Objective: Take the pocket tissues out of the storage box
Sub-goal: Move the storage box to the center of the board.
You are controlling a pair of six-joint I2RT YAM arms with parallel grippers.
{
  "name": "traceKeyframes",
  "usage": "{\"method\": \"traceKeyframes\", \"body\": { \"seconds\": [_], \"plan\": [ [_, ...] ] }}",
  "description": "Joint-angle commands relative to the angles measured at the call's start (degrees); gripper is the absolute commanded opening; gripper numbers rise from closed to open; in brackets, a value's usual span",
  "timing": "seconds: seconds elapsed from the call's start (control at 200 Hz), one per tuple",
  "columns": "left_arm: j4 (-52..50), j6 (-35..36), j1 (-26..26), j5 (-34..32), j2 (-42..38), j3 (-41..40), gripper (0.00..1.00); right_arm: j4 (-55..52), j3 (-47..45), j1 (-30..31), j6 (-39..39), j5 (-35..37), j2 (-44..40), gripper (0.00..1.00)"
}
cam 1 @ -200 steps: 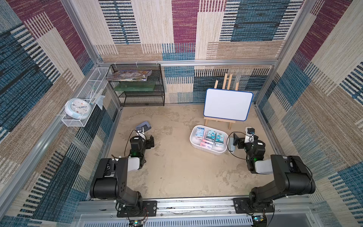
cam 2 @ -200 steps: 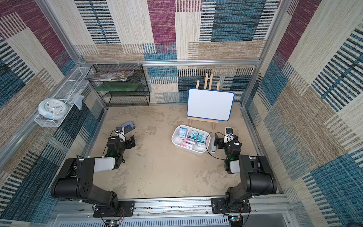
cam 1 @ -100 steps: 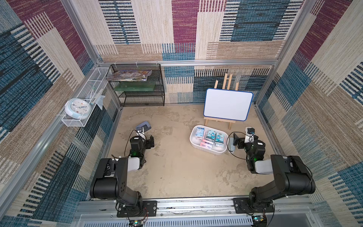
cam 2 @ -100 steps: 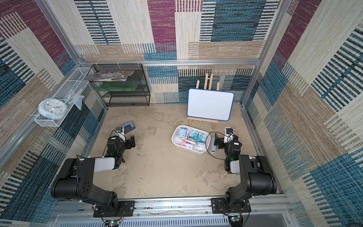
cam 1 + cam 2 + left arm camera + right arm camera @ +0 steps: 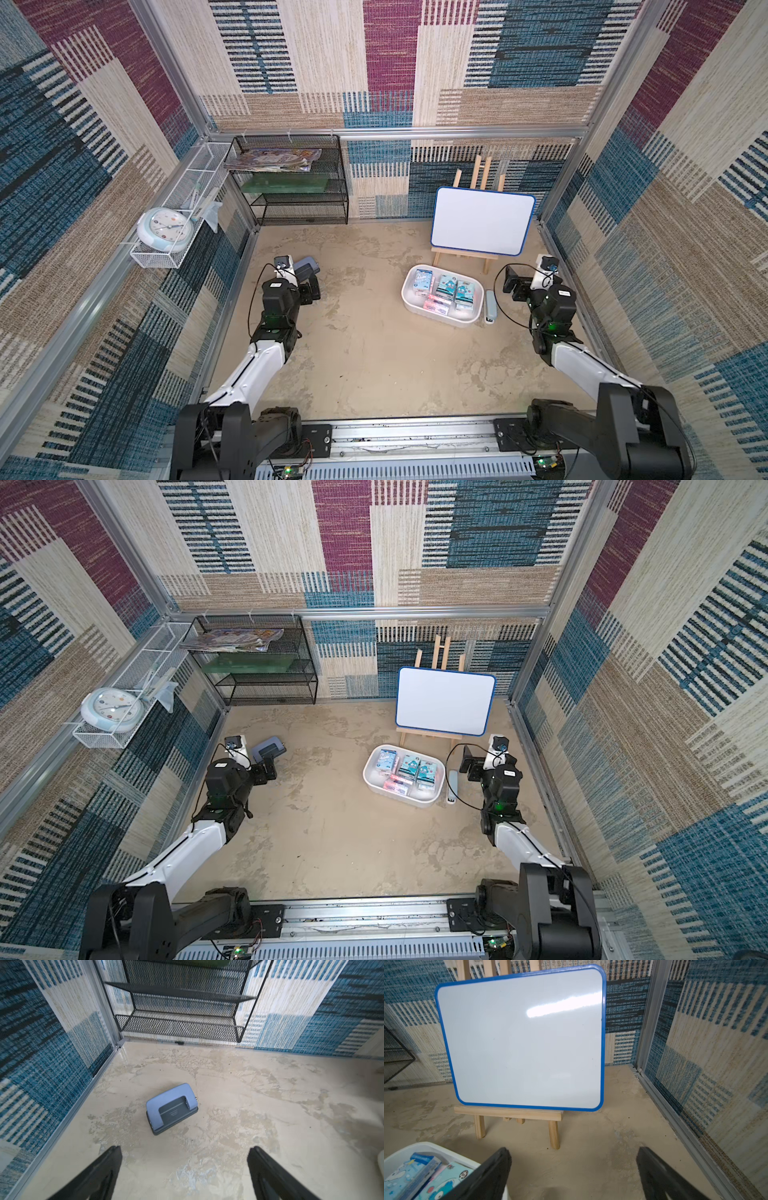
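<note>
Box: white rounded plastic storage box [image 5: 434, 318], sat on the floor around 7 o'clock of the blue-framed whiteboard [image 5: 482, 220].
Tissues: teal and pink pocket tissue packets [image 5: 449, 289], tucked inside that box.
Left gripper [image 5: 185, 1150]: gaped wide, held nothing, hung short of the grey-blue plastic hole punch [image 5: 171, 1108] at 12 o'clock.
Right gripper [image 5: 573, 1152]: spread wide too, empty, parked at the box's 3 o'clock.

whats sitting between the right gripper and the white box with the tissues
A slim grey-blue stapler-like tool lies between the right gripper and the box, beside its wall; both top views show it.
</note>
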Motion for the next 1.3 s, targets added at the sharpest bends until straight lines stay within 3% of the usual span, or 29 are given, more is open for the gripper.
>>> {"method": "traceKeyframes", "body": {
  "seconds": [0.0,0.23,0.426,0.616,0.896,1.297],
  "plan": [
    [-11.23,-4.35,0.01,1.84,-4.49,1.34,0.99,-15.66,2.11,0.06,6.11,0.87,-5.70,1.00],
    [-18.81,-10.95,0.01,7.03,-9.96,3.28,1.00,-37.48,7.87,0.06,17.44,1.48,-17.09,1.00],
    [-19.03,-15.37,-0.51,11.74,-7.95,2.83,0.99,-47.41,12.39,0.06,25.73,-4.58,-17.28,0.97],
    [-16.27,-17.90,-1.45,13.30,-4.45,1.82,0.99,-44.88,12.32,0.06,33.79,-12.99,-12.01,0.89],
    [-14.11,-19.90,-2.52,13.63,-0.09,1.12,0.99,-40.73,14.38,3.17,34.48,-17.24,2.13,0.76],
    [-15.42,-18.98,-2.87,12.78,1.97,2.51,0.99,-43.66,17.88,10.87,37.91,-11.06,13.82,0.54]
  ]
}}
